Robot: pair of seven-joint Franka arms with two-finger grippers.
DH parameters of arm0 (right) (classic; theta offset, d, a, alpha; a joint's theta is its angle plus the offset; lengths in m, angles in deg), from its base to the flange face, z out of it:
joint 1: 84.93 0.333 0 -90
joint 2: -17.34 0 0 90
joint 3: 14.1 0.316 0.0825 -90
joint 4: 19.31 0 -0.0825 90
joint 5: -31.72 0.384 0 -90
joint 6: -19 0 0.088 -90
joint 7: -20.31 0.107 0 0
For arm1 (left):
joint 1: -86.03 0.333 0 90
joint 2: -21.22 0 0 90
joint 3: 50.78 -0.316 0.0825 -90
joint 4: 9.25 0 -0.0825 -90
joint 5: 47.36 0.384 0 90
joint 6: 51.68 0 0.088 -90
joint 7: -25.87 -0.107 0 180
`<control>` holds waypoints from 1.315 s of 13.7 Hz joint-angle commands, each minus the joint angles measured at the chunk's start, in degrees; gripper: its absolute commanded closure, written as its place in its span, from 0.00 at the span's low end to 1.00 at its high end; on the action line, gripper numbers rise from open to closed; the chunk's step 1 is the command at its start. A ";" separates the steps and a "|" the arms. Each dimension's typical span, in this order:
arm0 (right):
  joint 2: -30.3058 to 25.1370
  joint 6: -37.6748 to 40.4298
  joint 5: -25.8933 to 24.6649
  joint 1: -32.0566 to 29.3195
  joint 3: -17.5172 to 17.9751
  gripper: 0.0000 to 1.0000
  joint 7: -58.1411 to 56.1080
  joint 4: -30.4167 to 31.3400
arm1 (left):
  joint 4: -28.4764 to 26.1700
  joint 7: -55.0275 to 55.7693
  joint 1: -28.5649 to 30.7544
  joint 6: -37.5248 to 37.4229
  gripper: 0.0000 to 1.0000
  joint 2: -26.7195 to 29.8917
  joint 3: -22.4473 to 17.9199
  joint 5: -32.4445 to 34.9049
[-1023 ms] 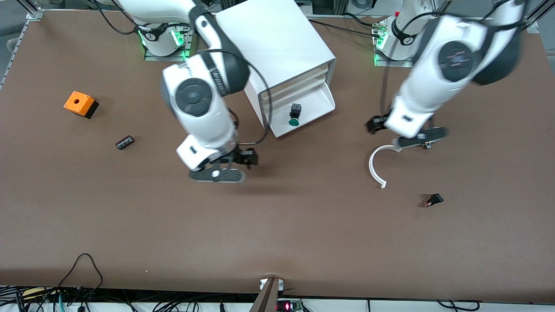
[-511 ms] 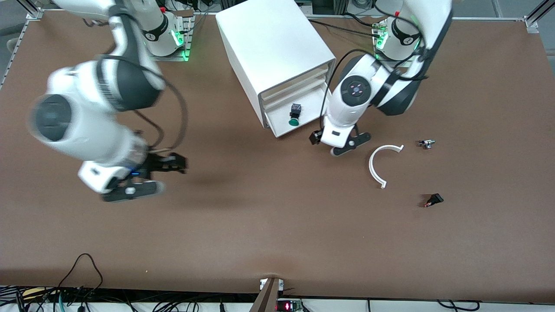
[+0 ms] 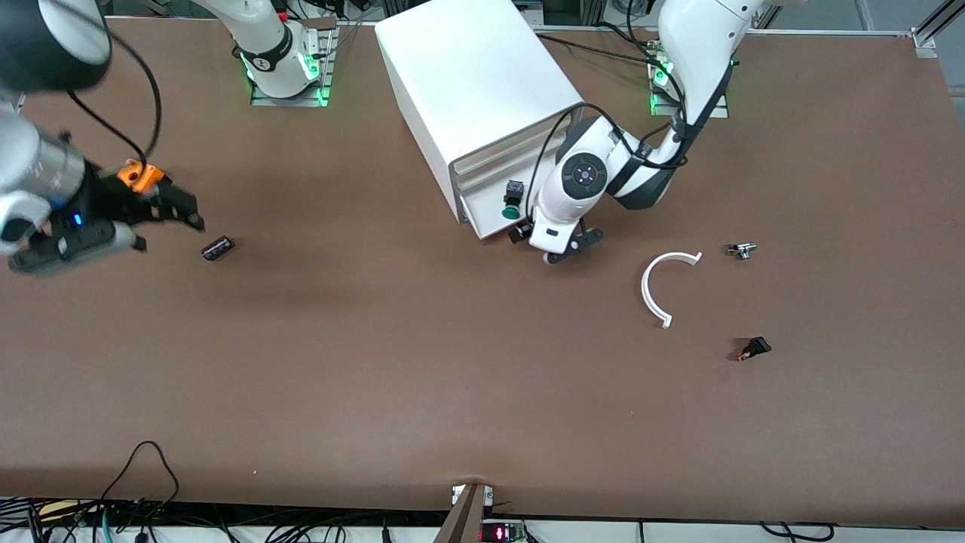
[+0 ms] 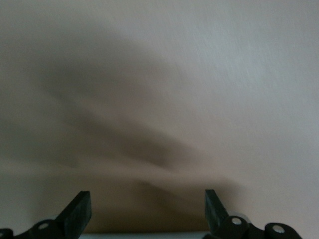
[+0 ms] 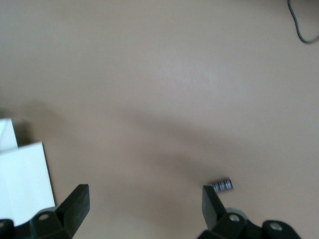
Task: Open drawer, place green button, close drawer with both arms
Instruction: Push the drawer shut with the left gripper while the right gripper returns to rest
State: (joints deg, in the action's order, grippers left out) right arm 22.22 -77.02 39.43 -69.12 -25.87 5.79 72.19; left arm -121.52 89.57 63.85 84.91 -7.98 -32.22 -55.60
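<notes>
Button (image 3: 512, 200) lies in pulled-out drawer (image 3: 494, 226), frame centre. My left gripper (image 3: 554, 245) spread empty at drawer front, likely to push. Right gripper (image 3: 98, 226) unclenched, empty, upper-left frame over table, moving.

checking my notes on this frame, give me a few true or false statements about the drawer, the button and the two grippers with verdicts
1. The button lies in the open drawer. True.
2. The left gripper holds the button. False: its fingers are open and empty, and it is at the front of the drawer.
3. The right gripper is over the right arm's end of the table, by the orange box. True.
4. The right gripper grips the dark cylinder. False: the cylinder lies on the table, apart from the open gripper.
5. The white curved piece lies in the drawer. False: it lies on the table, toward the left arm's end.
</notes>
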 commanded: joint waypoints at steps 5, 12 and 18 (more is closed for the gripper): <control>-7.61 -1.45 -4.18 -8.60 10.01 0.00 -1.03 7.21 | -0.06 -1.38 0.11 -1.06 0.00 -1.73 6.40 -5.03; -3.91 -1.63 -4.89 -8.51 10.10 0.00 -1.04 3.25 | 0.03 -1.91 0.46 -1.15 0.00 -2.35 8.16 -6.79; -4.00 -1.19 -4.72 -9.04 9.75 0.00 -0.33 3.16 | 5.99 -10.15 7.13 -6.57 0.00 0.11 3.87 -5.73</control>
State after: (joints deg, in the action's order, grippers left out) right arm 17.87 -79.11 35.25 -76.90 -16.82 5.68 76.61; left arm -117.93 83.91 68.83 83.12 -9.71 -26.79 -60.37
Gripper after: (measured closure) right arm 0.000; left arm 0.000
